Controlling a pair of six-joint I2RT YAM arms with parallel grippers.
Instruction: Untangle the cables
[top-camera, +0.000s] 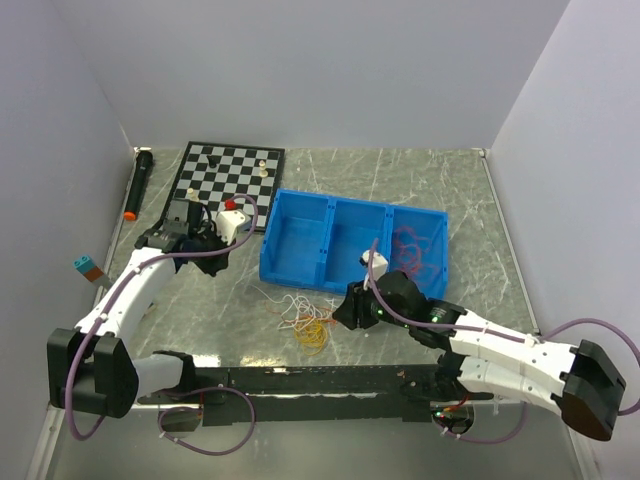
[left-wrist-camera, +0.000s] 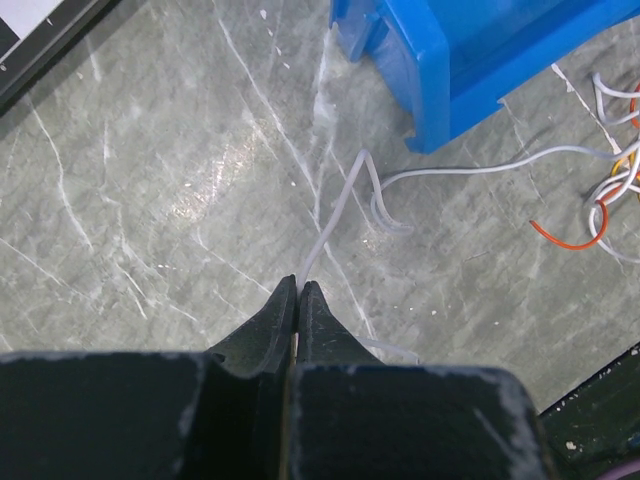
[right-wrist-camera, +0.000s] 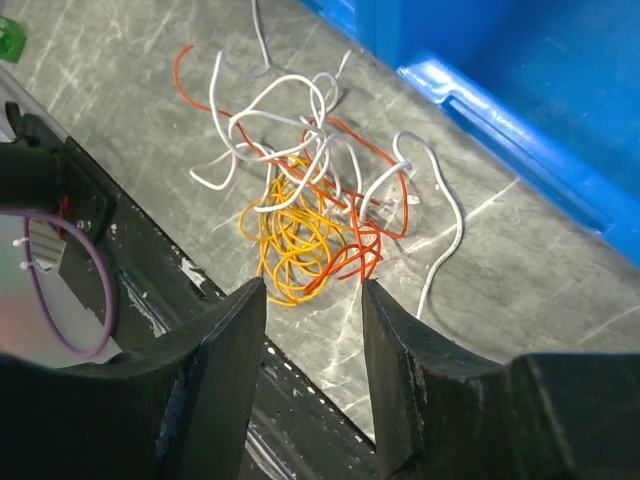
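- The cables (top-camera: 308, 325) are sitting in one messy heap on the table (top-camera: 470, 200), in the lower middle of the top view, just in front of the blue bin (top-camera: 295, 272).
- The yellow one is coiling up at the near side of the heap, and the red-orange and white ones are looping over and around it.
- In the right wrist view the heap is filling the upper middle of the frame, with the yellow loops lying closest to the fingertips.
- A white strand (left-wrist-camera: 335, 215) is running away from the pile to the left and curling past the bin's corner in the left wrist view.
- The left gripper (left-wrist-camera: 298, 290) is pinching that white strand, with its fingers pressed tight together at the tips, low over the table.
- The right gripper (right-wrist-camera: 310, 300) is hanging right at the near edge of the heap with its fingers partly open and nothing between them. I can't tell if it's touching any loop.
- A loose reddish cord (top-camera: 418, 250) is lying in the bin's right-hand compartment.
- A chessboard (top-camera: 230, 175) with a few pieces is sitting in the upper left of the top view, behind the left arm.
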